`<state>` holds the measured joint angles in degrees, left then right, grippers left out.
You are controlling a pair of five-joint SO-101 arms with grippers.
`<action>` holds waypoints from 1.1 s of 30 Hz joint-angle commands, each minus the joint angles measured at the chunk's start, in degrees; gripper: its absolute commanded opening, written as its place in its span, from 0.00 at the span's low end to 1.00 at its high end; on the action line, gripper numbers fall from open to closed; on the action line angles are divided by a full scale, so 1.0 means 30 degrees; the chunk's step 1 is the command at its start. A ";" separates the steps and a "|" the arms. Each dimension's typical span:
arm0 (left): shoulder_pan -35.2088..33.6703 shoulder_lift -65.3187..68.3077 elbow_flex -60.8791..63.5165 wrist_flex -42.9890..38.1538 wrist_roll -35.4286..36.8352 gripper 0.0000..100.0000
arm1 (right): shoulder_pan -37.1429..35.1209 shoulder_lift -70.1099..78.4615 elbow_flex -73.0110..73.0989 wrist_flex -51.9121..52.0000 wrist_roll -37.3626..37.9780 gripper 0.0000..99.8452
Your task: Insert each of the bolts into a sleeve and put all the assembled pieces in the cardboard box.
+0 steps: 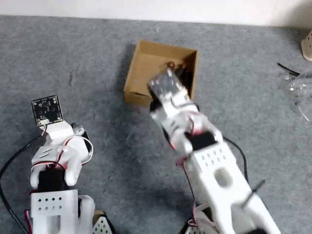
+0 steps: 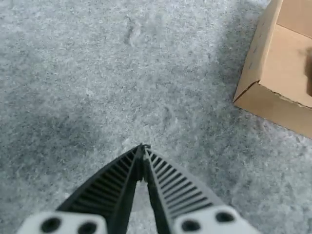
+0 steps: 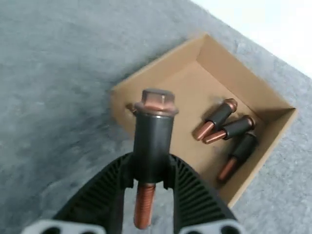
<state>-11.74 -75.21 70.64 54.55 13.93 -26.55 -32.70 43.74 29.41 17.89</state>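
My right claw (image 3: 148,165) gripped a sleeve (image 3: 153,141) with its bolt (image 3: 157,101) over the cardboard box (image 1: 146,63) at upper centre. My left claw (image 2: 142,150) sat closed, empty, lower left.

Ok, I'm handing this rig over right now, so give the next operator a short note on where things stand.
Left pincer: shut, empty, over bare carpet beside the cardboard box.
Right pincer: shut on a sleeved bolt, held up near the box's rim.
Done: three sleeved bolts lie inside the box.
To do: drop the held one in.
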 commanded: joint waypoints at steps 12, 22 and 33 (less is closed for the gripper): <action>-0.0161 -0.0073 -0.1011 -0.0469 0.0264 0.01 | 0.3209 1.2117 -1.3319 -0.0073 0.2286 0.00; -0.0161 0.0044 -0.0982 -0.0498 0.0234 0.01 | 0.3209 1.7245 -1.6835 -0.0073 0.2344 0.00; -0.0103 0.0044 -0.0982 -0.0498 0.0234 0.01 | 0.2769 2.0967 -1.8242 -0.0073 0.2344 0.01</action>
<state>-11.74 -75.21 70.64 54.29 14.02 -17.58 31.12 -6.81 29.41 24.13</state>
